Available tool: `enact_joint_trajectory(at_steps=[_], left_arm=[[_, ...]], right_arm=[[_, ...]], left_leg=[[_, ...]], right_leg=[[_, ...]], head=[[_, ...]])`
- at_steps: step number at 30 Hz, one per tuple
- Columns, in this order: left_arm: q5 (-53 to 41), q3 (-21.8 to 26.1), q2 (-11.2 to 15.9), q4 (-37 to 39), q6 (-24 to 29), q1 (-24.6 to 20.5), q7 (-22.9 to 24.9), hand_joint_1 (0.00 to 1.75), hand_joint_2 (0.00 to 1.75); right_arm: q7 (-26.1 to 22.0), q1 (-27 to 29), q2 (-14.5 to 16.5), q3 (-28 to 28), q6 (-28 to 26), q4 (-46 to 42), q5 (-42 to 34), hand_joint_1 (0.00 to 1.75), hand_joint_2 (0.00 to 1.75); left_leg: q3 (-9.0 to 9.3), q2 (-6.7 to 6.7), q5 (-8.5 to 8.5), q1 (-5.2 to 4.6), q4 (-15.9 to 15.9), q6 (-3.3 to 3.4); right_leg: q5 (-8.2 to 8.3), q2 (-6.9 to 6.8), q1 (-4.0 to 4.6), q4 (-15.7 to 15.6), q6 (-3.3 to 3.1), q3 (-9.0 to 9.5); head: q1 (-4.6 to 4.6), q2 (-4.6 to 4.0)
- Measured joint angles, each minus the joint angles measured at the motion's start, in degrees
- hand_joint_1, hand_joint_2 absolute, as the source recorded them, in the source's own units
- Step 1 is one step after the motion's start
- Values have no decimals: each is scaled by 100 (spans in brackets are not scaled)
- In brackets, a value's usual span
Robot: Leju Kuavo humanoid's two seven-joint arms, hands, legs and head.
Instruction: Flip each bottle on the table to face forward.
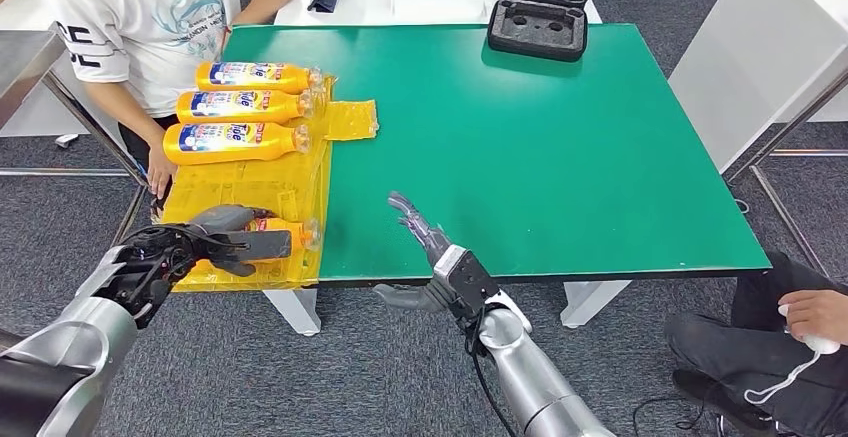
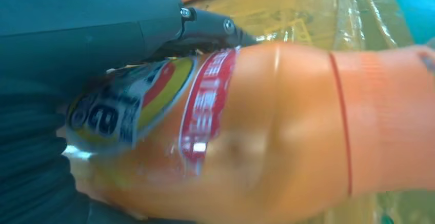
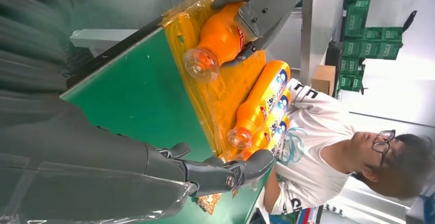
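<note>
Fingers [image 1: 255, 244] of the left hand [image 1: 232, 240] are open around an orange bottle [image 1: 290, 232] lying on its side at the near left corner of the green desk [image 1: 560, 157] — its cap end points toward the middle of the desk. In the left wrist view the bottle [image 2: 267, 131] shows its label with red and yellow print, blurred, with dark fingers [image 2: 210, 26] over it. The right wrist view shows the same bottle [image 3: 218, 39] under the left hand [image 3: 264, 8], clear neck toward the green surface.

The bottle lies on a sheet of yellow plastic wrap [image 1: 300, 182] that covers the left edge of the desk. Three more orange bottles [image 1: 245, 107] lie side by side farther along that sheet, labels up, caps pointing right.

The right hand [image 1: 440, 257] hovers over the near edge of the desk with its fingers [image 1: 410, 215] spread apart, holding nothing — well apart from the bottles.

A person in a white printed shirt [image 1: 150, 17] stands at the far left corner, one hand [image 1: 160, 169] at the edge of the wrap. A black foam-lined case [image 1: 540, 12] sits open at the far edge. Another person's hand [image 1: 815, 317] holds a small white object at the lower right.
</note>
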Motion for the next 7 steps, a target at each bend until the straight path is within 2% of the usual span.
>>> enact_joint_trajectory(at_steps=[7], left_arm=[[7, -2, -7, 80, -38, -50, -40, 0, 175]], right_arm=[[0, 0, 0, 1, -4, 40, -1, 0, 175]], left_leg=[[0, 0, 0, 0, 0, 0]], right_leg=[[0, 0, 0, 0, 0, 0]], head=[[0, 0]])
